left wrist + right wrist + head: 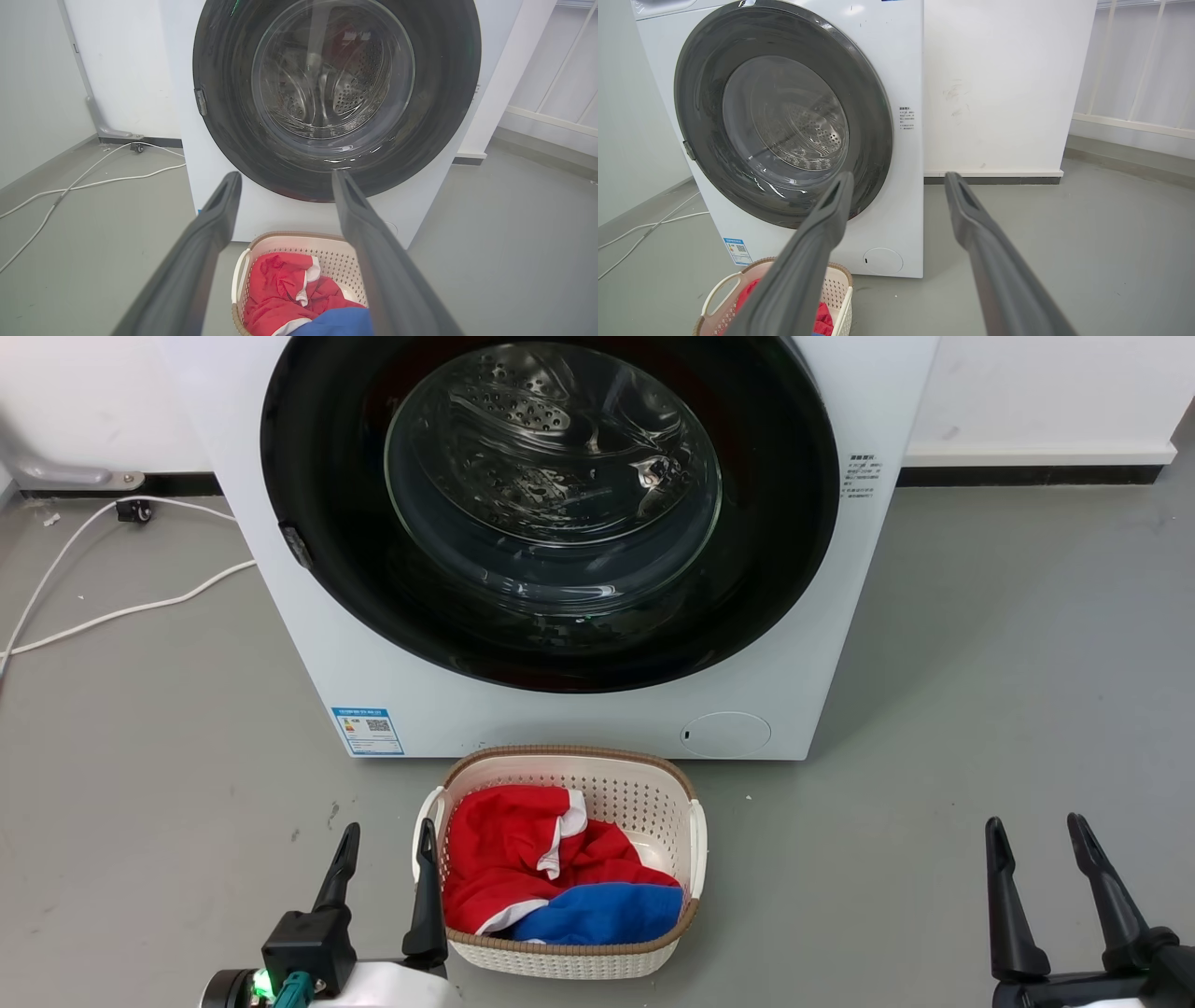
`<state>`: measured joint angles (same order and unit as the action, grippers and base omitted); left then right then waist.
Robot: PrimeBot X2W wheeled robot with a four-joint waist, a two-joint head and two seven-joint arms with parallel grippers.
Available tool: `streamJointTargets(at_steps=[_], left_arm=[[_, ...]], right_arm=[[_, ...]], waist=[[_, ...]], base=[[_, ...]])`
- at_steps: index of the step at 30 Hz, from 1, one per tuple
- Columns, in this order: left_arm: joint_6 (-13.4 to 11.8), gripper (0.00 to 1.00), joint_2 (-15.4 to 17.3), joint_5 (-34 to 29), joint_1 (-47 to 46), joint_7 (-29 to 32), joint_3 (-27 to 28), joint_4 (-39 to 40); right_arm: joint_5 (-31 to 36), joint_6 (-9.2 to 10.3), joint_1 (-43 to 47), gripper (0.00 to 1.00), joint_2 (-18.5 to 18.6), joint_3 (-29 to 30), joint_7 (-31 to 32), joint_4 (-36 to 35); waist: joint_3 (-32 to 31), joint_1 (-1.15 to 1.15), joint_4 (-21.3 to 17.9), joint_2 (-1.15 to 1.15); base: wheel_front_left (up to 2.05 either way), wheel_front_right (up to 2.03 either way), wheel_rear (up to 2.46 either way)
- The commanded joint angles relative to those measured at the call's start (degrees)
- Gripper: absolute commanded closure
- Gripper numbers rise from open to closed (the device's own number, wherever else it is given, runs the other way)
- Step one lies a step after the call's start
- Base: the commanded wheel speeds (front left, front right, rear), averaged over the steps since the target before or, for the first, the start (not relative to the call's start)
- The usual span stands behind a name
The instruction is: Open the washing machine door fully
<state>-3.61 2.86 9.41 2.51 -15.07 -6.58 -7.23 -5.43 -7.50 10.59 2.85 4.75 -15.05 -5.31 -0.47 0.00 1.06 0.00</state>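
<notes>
The white washing machine (pixel 560 719) stands ahead of me on the grey floor. Its washing machine door (pixel 317 476), a glossy black disc with a clear glass bowl (pixel 553 467), lies flat against the machine's front, shut. A small latch tab (pixel 296 546) sits on the door's left edge. My left gripper (pixel 387 835) is open, low at the left, beside the basket and well short of the door. My right gripper (pixel 1034 829) is open at the lower right, over bare floor. In the wrist views the door (pixel 224 74) (pixel 705 70) faces both grippers (pixel 286 179) (pixel 899 179).
A white laundry basket (pixel 667 784) with red and blue clothes (pixel 551 877) sits on the floor right in front of the machine. White cables (pixel 121 611) trail over the floor at the left. A white wall and a railing (pixel 1134 70) stand to the machine's right.
</notes>
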Motion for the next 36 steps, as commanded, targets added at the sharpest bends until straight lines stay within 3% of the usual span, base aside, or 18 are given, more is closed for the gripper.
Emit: streamJointTargets(at_steps=[1,4,5,6,7,12,22,27,36], left_arm=[[-0.27,0.0,0.04,-0.07,0.5,-0.16,0.1,-0.1],[-0.36,0.0,0.04,-0.15,0.59,-0.16,0.1,-0.12],[-0.39,0.0,0.04,-0.21,0.61,-0.16,0.1,-0.11],[-0.4,0.0,0.04,-0.25,0.6,-0.16,0.1,-0.12],[-0.43,0.0,0.04,-0.28,0.56,-0.16,0.1,-0.11],[-0.48,0.0,0.04,-0.34,0.42,-0.16,0.13,-0.13],[-0.69,0.0,0.04,0.09,0.72,-0.16,0.35,-0.13],[-0.72,0.0,0.04,0.27,0.82,-0.16,0.4,0.0],[-0.74,0.0,0.04,0.23,0.42,-0.16,0.4,-0.15]], right_arm=[[-0.17,0.01,0.56,0.0,0.05,-0.18,-0.2,0.19],[0.14,0.01,0.59,0.0,0.05,-0.46,-0.2,0.22],[0.22,0.01,0.5,0.53,0.05,-0.53,-0.2,0.02],[0.16,0.01,0.4,0.92,0.05,-0.58,-0.2,-0.16],[0.03,0.01,0.33,1.0,0.05,-0.81,-0.2,-0.32],[-8.98,0.01,-0.25,1.0,0.06,0.87,-0.2,-0.53],[-45.75,0.01,0.14,1.0,0.05,1.37,-0.17,2.68],[-60.8,0.01,0.78,1.0,0.04,-2.7,-0.17,3.43],[-75.68,0.0,1.53,1.0,0.04,-8.15,-0.14,1.33]], waist=[[-0.03,0.0,-0.01,0.0],[-0.1,0.0,-0.05,0.0],[-0.11,0.0,-0.07,0.0],[-0.11,0.0,-0.08,0.0],[-0.12,0.0,-0.09,0.0],[-0.15,0.0,-0.08,0.0],[-0.33,0.0,-0.21,0.0],[-0.34,0.0,-0.33,0.0],[-0.18,0.0,-0.26,0.0]], base=[[0.0,0.0,0.0],[0.0,0.0,0.0],[0.0,0.0,0.0],[0.0,0.0,0.0],[0.0,0.0,0.0],[0.0,0.0,0.0],[0.0,0.0,0.0],[0.0,0.0,0.0],[0.0,0.0,0.0]])
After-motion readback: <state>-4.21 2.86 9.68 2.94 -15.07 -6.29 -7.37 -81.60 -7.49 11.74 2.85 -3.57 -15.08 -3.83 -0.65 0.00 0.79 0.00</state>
